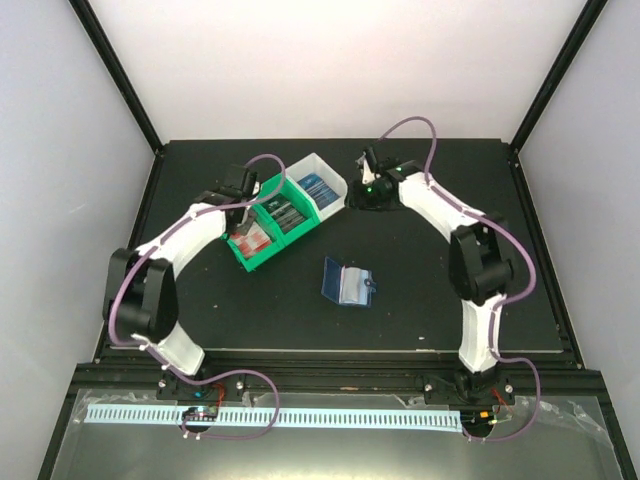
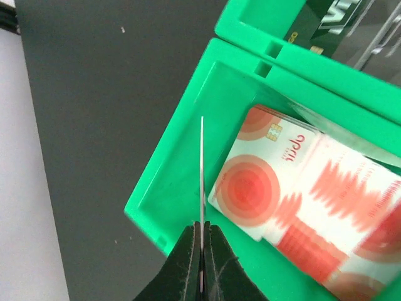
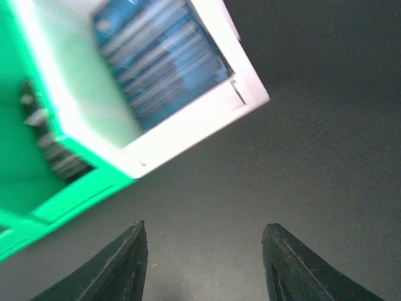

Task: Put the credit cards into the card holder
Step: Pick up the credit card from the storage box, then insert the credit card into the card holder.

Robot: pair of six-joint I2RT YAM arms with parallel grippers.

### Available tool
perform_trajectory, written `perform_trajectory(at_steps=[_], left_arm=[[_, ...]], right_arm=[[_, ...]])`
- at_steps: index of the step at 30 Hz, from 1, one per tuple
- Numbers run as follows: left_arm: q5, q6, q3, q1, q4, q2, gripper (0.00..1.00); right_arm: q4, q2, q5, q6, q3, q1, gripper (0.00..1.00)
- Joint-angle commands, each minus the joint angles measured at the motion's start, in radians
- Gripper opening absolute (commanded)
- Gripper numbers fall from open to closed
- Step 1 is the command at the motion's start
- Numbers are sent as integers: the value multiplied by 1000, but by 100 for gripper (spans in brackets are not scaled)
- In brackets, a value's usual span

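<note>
The card holder lies open on the black table, blue-grey inside up, near the middle. My left gripper is shut on one credit card, seen edge-on as a thin line standing up from the jaws over the bin's green end compartment. A stack of red-and-white credit cards lies in that compartment just to the right of it. In the top view, the left gripper is above that compartment. My right gripper is open over bare table beside the bin's white end, holding nothing.
The green-and-white bin sits diagonally at the back left. Its middle compartment holds dark cards, and its white end holds blue cards. White walls enclose the table on three sides.
</note>
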Motion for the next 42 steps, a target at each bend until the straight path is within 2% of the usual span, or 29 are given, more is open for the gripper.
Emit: perform_trajectory(at_steps=[1, 7, 9, 14, 18, 22, 26, 29, 34, 42], left_arm=[[49, -137, 57, -15, -196, -126, 2], [243, -261, 118, -121, -334, -305, 2], [420, -309, 138, -153, -339, -369, 2], [833, -510, 45, -210, -163, -497, 2], [953, -680, -123, -267, 53, -538, 2], [963, -751, -255, -338, 223, -524, 2], [931, -773, -302, -418, 306, -445, 2], [888, -777, -312, -466, 324, -377, 2], [780, -802, -322, -490, 311, -264, 2], [638, -811, -307, -490, 227, -206, 2]], right_arm=[[-6, -151, -54, 12, -51, -1, 53], [50, -348, -200, 39, -206, 0, 65], [109, -425, -266, 55, -289, -1, 69], [186, -587, -317, 113, -483, 1, 71], [126, -666, -248, 150, -628, 6, 61], [154, -709, -166, 155, -783, 56, 52], [203, -662, -117, 165, -862, 95, 28], [270, -644, -113, 158, -909, 105, 19], [328, -570, -125, 128, -905, 106, 14], [385, -516, -125, 146, -884, 128, 13]])
